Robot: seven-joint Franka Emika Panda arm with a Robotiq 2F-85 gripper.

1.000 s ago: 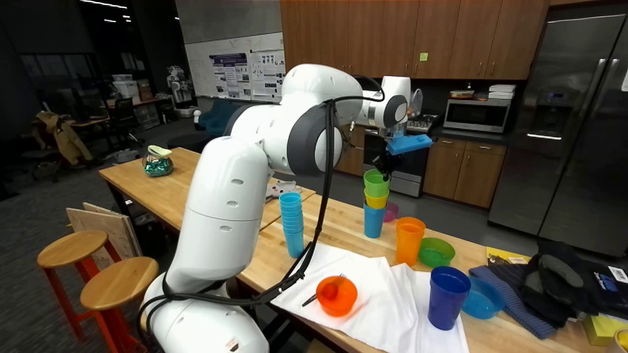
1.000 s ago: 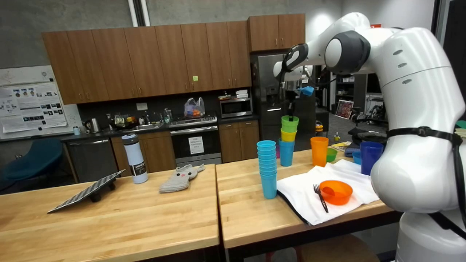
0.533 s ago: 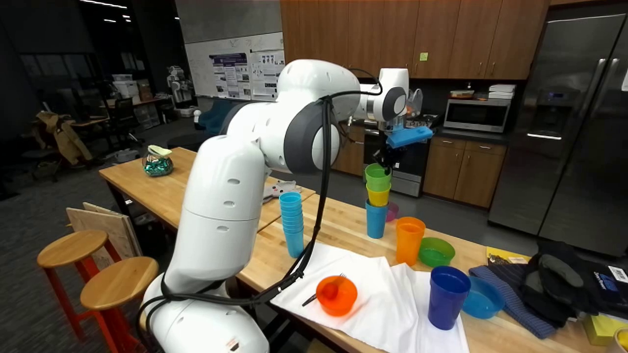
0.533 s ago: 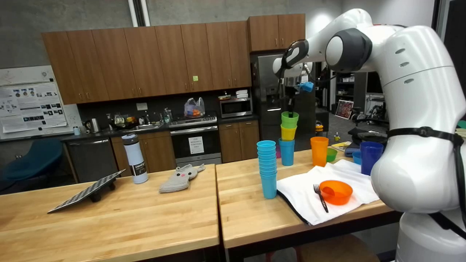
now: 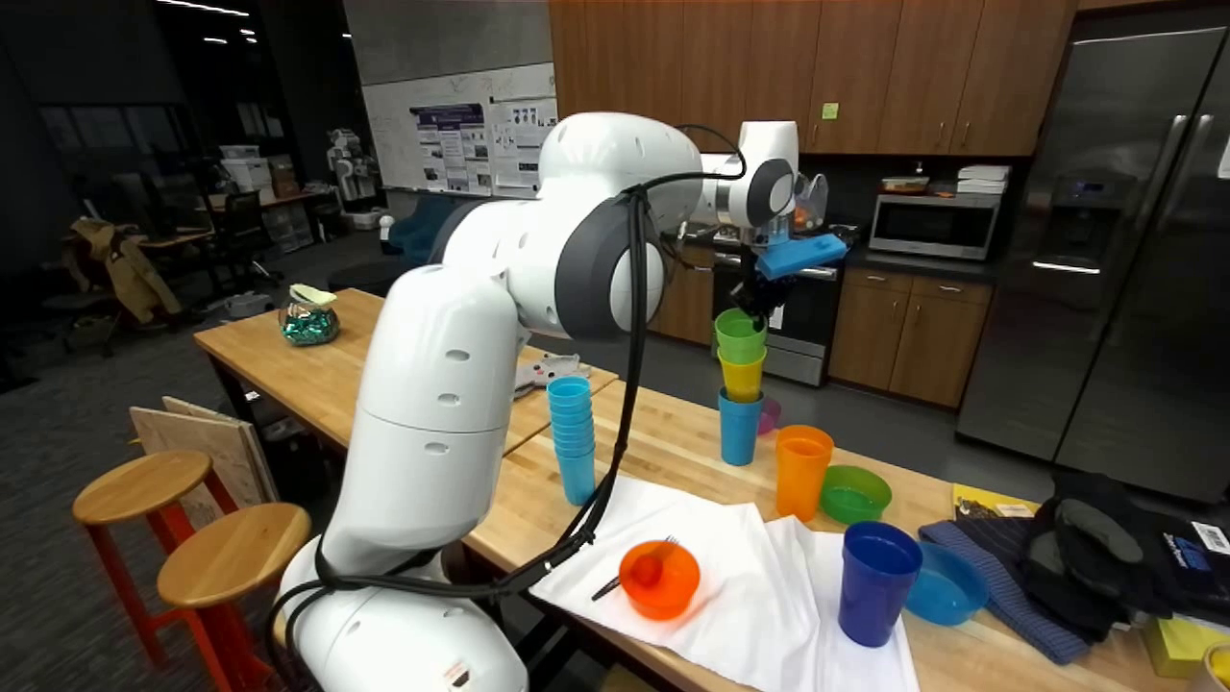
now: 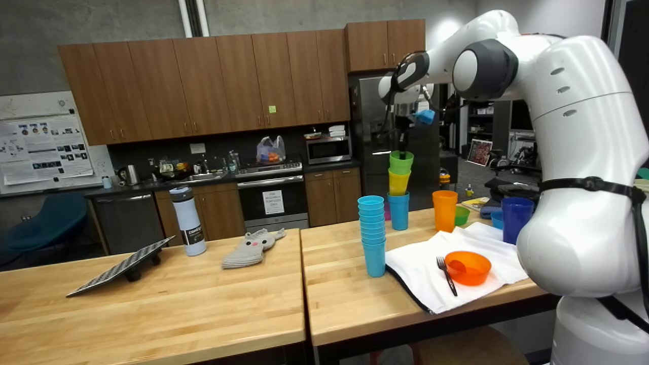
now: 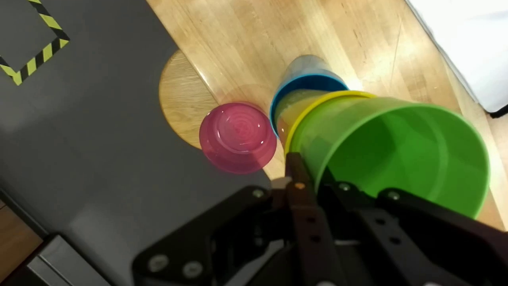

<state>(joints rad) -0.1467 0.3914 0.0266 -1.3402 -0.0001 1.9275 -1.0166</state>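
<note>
My gripper (image 7: pixel 311 169) is shut on the rim of a green cup (image 7: pixel 401 159), one finger inside the cup and one outside. The green cup sits partly inside a yellow cup (image 5: pixel 742 377), whose lower end is still within a blue cup (image 5: pixel 740 432) standing on the wooden table. In both exterior views the three make a tall column, with much of the yellow wall showing. The wrist view has them leaning in a line, yellow cup (image 7: pixel 303 105) behind green and blue cup (image 7: pixel 281 97) farthest. A pink bowl (image 7: pixel 240 139) lies beside the blue cup near the table edge.
A stack of light blue cups (image 6: pixel 373 238) stands nearer the front. An orange cup (image 5: pixel 802 471), a green bowl (image 5: pixel 854 493) and a dark blue cup (image 5: pixel 876 586) are along the table. On a white cloth (image 5: pixel 750 615) rest an orange bowl (image 6: pixel 469 268) and a fork (image 6: pixel 447 276).
My gripper has risen with the green cup. The yellow cup has come up with it, showing more of its wall above the blue cup, which has shifted slightly.
</note>
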